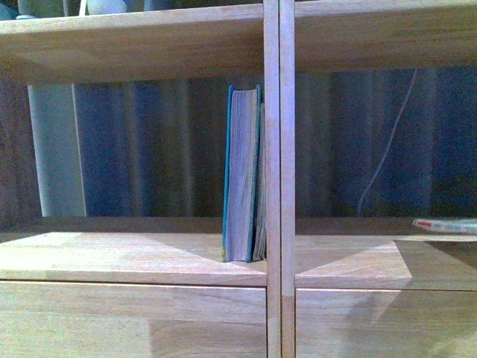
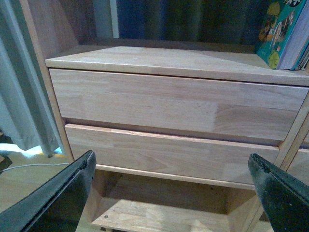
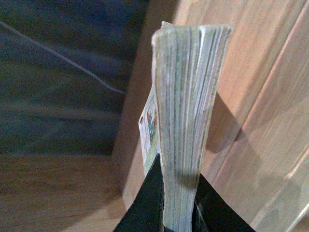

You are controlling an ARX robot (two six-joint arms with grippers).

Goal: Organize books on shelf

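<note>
Shelf (image 1: 134,253): light wood, finger-jointed boards, grain visible to you throughout. Finish is smooth satin, with soft sheen on board left of central divider (image 1: 279,186).
Drawer fronts (image 2: 174,101): same wood, matt.
Teal book (image 1: 242,175), just left of divider: smooth cover, greyish paper page edges.
Paperback (image 3: 186,121): paper block, uneven page edges, glossy printed cover.
Right gripper (image 3: 178,203), clamped on paperback: you see black, matt, plastic-looking fingers (image 3: 145,203).
Left gripper (image 2: 170,157): fingers (image 2: 63,198) black, matt, faintly textured.
Curtain (image 1: 149,149) behind divider: cloth, matt folds.
</note>
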